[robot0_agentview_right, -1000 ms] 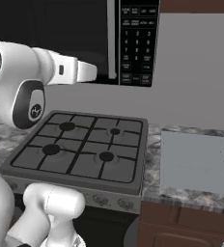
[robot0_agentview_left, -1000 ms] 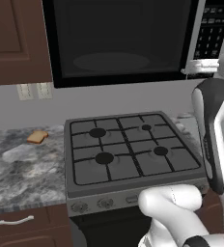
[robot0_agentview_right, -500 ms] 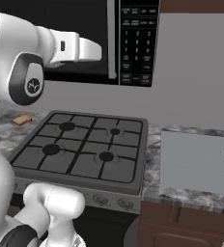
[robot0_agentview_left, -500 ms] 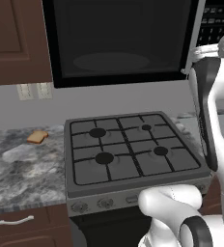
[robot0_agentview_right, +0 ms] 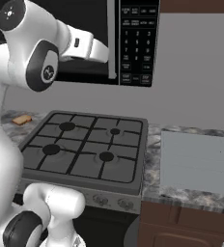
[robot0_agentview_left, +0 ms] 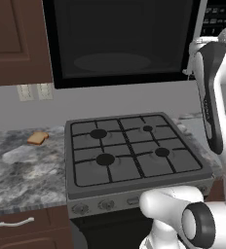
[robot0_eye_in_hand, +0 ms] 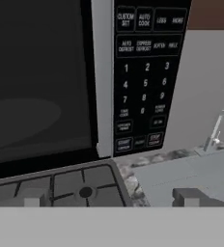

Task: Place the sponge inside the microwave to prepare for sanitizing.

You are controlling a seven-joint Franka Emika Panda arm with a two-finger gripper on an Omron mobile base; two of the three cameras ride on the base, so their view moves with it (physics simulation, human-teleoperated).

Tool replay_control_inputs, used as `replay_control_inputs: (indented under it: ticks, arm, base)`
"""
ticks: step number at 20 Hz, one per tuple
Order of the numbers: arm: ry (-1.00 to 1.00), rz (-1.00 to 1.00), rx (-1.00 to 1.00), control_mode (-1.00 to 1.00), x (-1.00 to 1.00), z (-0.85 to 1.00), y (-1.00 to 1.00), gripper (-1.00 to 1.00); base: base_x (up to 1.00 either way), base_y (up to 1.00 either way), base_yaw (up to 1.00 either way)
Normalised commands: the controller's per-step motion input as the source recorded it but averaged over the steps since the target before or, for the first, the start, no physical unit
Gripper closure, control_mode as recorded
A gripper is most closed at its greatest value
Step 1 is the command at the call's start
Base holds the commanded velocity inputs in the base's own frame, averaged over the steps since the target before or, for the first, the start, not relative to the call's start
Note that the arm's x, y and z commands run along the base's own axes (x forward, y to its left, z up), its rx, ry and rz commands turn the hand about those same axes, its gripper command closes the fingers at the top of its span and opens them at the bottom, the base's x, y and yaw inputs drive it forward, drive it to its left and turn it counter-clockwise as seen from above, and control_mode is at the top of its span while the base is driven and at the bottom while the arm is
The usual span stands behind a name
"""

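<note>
The microwave (robot0_agentview_left: 120, 39) hangs above the stove, and its dark glass door is closed; the turntable shows dimly through the glass. In the hand view the door (robot0_eye_in_hand: 36, 96) is on the left, its grey edge strip runs down the middle, and the black keypad (robot0_eye_in_hand: 143, 87) is to the right. My gripper (robot0_eye_in_hand: 109, 200) is open, fingertips wide apart with nothing between them, held high in front of the door's right edge. The right base view shows my hand reaching toward the strip beside the keypad (robot0_agentview_right: 138, 43). The sponge is out of view.
A gas stove (robot0_agentview_left: 129, 155) stands below the microwave. A tan slice of bread (robot0_agentview_left: 37, 138) lies on the marble counter to its left. Right of the stove is a grey sink (robot0_eye_in_hand: 196, 173) with a faucet (robot0_eye_in_hand: 217, 128). Dark cabinets flank the microwave.
My forearm has lifted and swung up toward the microwave's right door edge. The jaws stayed wide open. The stove, bread and microwave door are unchanged.
</note>
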Motion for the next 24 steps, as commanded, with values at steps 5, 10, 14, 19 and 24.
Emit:
replay_control_inputs:
  ticks: [5, 10, 14, 19, 24]
  arm:
    - [0.02, 0.02, 0.04, -1.0, 0.42, 0.0, -0.03, -1.0]
    - [0.0, 0.07, 0.0, -1.0, 0.41, 0.0, -0.13, -1.0]
    - [-0.03, 0.09, 0.0, -1.0, 0.48, -0.08, -0.24, -1.0]
    - [-0.01, 0.06, 0.0, -1.0, 0.34, -0.07, -0.29, -1.0]
    - [0.0, 0.0, 0.0, -1.0, 0.36, -0.07, -0.04, -1.0]
  base:
    - [0.0, 0.0, 0.0]
    - [0.0, 0.0, 0.0]
    - [0.0, 0.0, 0.0]
    - [0.0, 0.0, 0.0]
    - [0.0, 0.0, 0.0]
